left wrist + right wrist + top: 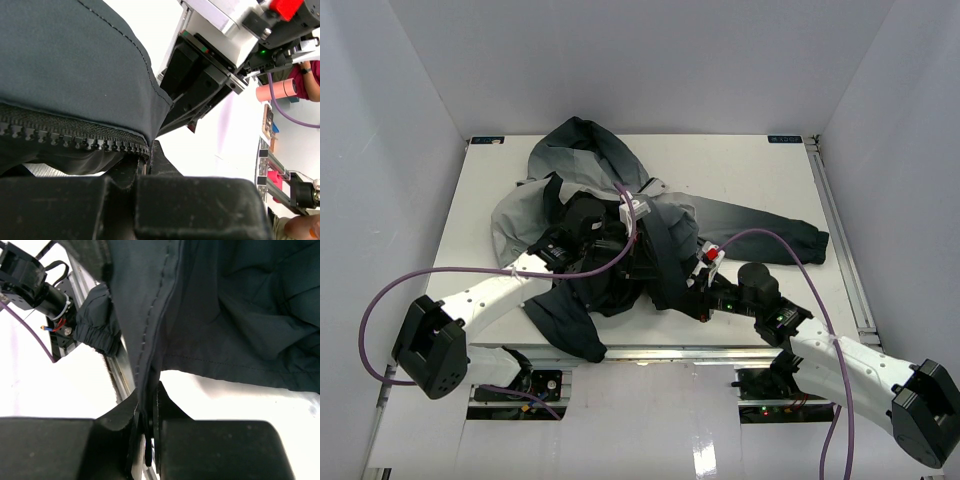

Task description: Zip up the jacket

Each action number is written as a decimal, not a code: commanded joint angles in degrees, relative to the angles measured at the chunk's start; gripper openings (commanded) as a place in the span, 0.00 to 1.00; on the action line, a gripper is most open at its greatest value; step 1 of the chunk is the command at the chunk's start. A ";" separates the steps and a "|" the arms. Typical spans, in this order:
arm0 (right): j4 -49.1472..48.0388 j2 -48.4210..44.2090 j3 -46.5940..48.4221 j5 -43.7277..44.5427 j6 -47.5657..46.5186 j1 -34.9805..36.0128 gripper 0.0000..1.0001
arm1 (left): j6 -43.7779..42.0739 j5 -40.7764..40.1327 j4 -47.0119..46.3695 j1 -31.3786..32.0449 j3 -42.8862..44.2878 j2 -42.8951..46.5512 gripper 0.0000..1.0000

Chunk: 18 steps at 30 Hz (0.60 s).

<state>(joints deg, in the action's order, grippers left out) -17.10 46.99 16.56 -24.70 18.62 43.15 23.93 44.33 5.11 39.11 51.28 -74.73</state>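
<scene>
Jacket [620, 230] lies bunched in the middle of the table [750, 170], front not yet joined. W/ both edges pinched, we should pull them taut & parallel, bring the zipper teeth [75, 137] to the mating side near the hem, and not tug so hard that cloth slips out. Our left gripper [145, 159] is clamped on the toothed edge, arm reaching in low from near left. Our right gripper [149, 407] is closed on a stitched front edge, arm bent in from near right, the 2 wrists near each other.
</scene>
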 commanded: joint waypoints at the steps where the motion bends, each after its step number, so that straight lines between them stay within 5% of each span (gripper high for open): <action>1: -6.27 0.73 1.28 -2.23 0.02 0.27 0.08 | 0.24 -2.64 1.26 -0.44 3.22 -0.02 0.23; 5: -10.08 2.50 0.85 -2.77 2.35 0.27 0.08 | 2.17 -6.11 2.58 -1.70 2.16 2.44 0.44; 13: -20.08 5.36 -1.35 -5.21 6.28 0.14 0.08 | 7.95 -12.14 8.93 -10.21 -3.88 11.21 0.47; 18: -21.15 5.95 -1.26 -4.68 7.12 0.02 0.08 | 9.43 -22.87 13.85 -12.64 -7.08 19.19 0.47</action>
<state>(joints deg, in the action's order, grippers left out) -32.02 52.96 15.41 -28.85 24.29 43.16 31.02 30.12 13.90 27.33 46.79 -62.47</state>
